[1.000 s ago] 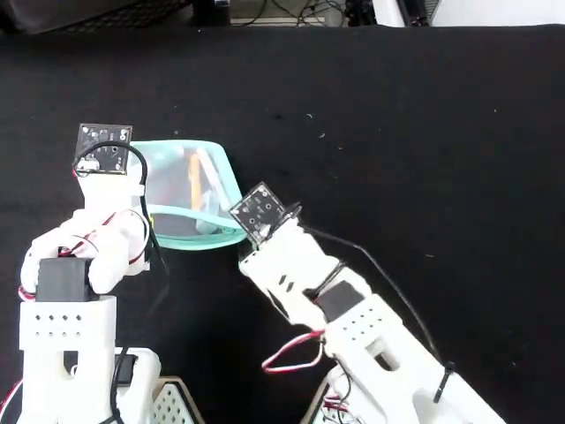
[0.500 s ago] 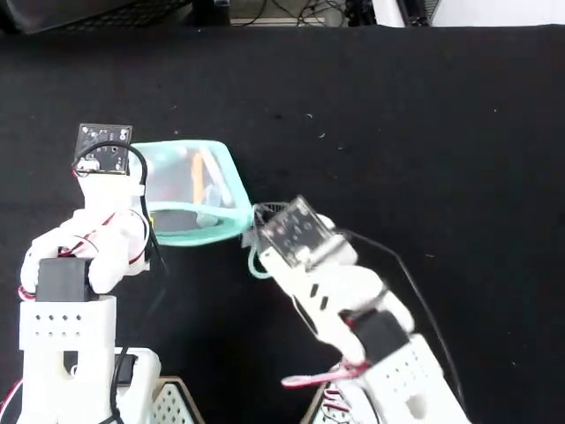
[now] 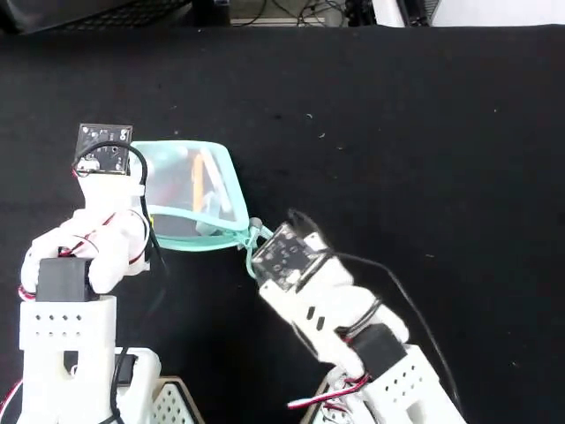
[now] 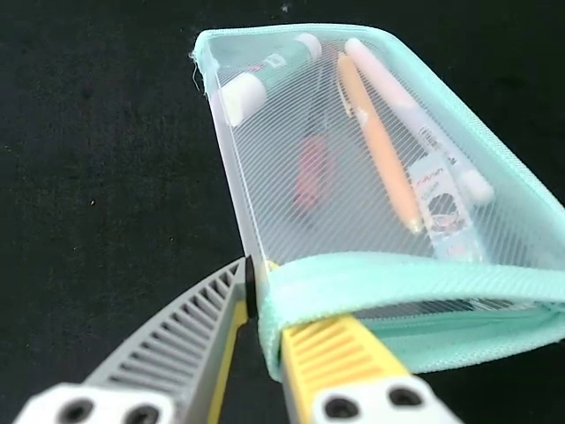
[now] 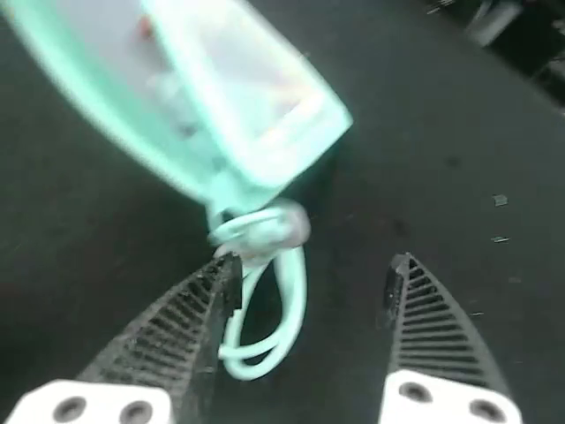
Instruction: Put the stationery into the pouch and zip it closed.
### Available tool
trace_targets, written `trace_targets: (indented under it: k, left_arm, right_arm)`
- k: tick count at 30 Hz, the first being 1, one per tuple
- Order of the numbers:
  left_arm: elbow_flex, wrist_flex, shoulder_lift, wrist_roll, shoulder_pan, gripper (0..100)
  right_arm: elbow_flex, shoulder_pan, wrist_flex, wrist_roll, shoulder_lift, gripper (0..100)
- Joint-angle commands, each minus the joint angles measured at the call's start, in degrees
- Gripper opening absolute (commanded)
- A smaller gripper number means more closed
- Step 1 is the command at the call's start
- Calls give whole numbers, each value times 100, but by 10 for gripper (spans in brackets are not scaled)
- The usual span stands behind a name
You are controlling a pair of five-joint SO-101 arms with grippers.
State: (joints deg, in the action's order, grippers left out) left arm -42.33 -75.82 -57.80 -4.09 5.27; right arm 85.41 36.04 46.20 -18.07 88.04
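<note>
The mint mesh pouch (image 3: pixel 190 190) lies on the black table with pens, a glue stick and other stationery inside (image 4: pixel 380 150). My left gripper (image 4: pixel 257 284) is shut on the pouch's zipper edge at its near left end. The pouch's zip pull with a mint cord loop (image 5: pixel 263 305) lies at the pouch's right corner (image 3: pixel 253 233). My right gripper (image 5: pixel 309 269) stands open just short of that corner, the loop lying by one finger (image 5: pixel 212 291), nothing held between the fingers.
Black table cloth stretches to the right and far side (image 3: pixel 415 132). The left arm's body (image 3: pixel 84 256) stands in front of the pouch; the right arm (image 3: pixel 327 300) runs diagonally from the front middle. Cables lie beyond the far edge.
The right arm has drawn back a little from the pouch's right end toward the front, rising slightly. The left arm has kept still.
</note>
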Motion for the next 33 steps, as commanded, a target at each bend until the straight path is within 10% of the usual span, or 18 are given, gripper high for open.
trace_targets:
  k: [1,17,23,33]
  left_arm:
    - [215,0,0,-44,-22,33]
    - [-92,158,-35,-79,-22,33]
    - [-92,185,-53,-79,-22,33]
    - [-48,158,-53,-79,-22,33]
  right_arm:
    - [75,431,-167,-9,48,273]
    - [321,404,-1503,281,31,264]
    - [330,387,-1486,273,31,55]
    - [673,378,-1503,290,31,178]
